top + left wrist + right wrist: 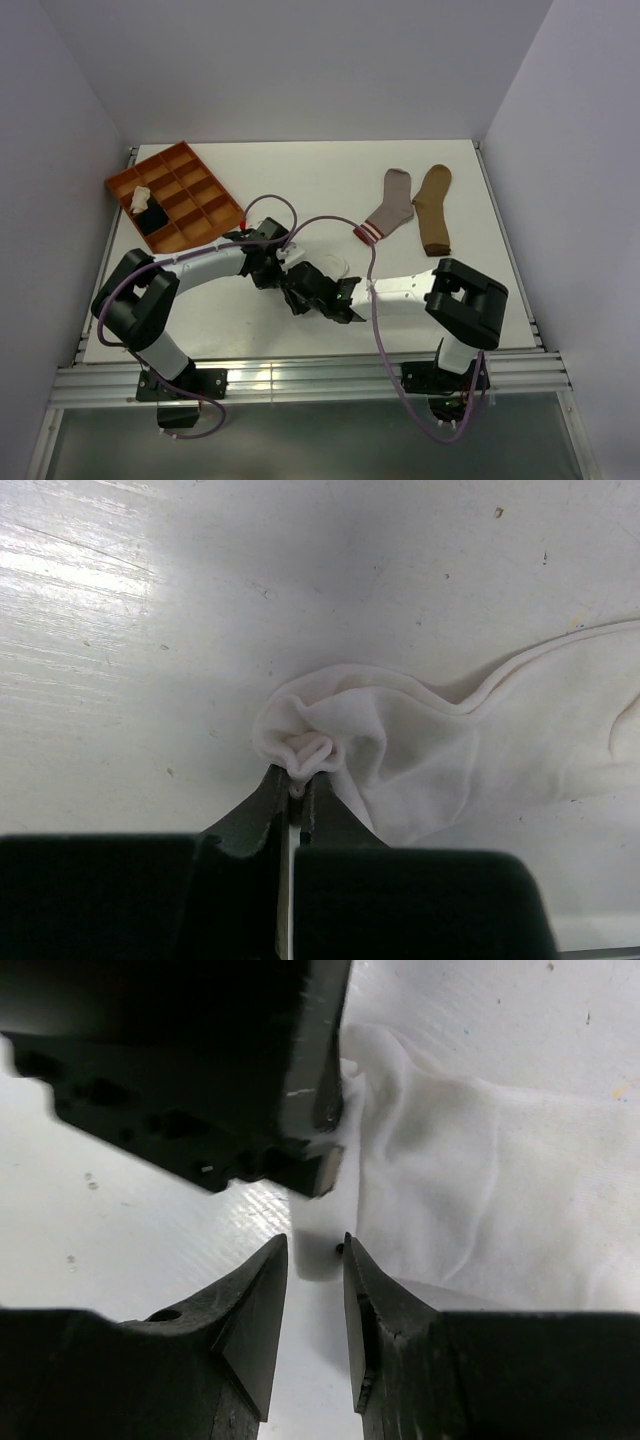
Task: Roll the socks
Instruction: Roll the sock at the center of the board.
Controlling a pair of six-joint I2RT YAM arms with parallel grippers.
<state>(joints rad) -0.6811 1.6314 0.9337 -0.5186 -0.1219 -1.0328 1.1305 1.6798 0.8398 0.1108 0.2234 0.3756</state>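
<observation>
Two arms of like build. The left arm (145, 300) and the right arm (468, 300) each join bulky matte-black joint housings to a smooth white forearm link (205, 265). A thin purple cable (376, 322) trails in loose loops along each arm. Each arm has a black base bracket (185, 385). The left claw (297, 792) and the right claw (315, 1250) have black, wedge-shaped fingers tapering to narrow tips, their housings dotted with round screw recesses.
</observation>
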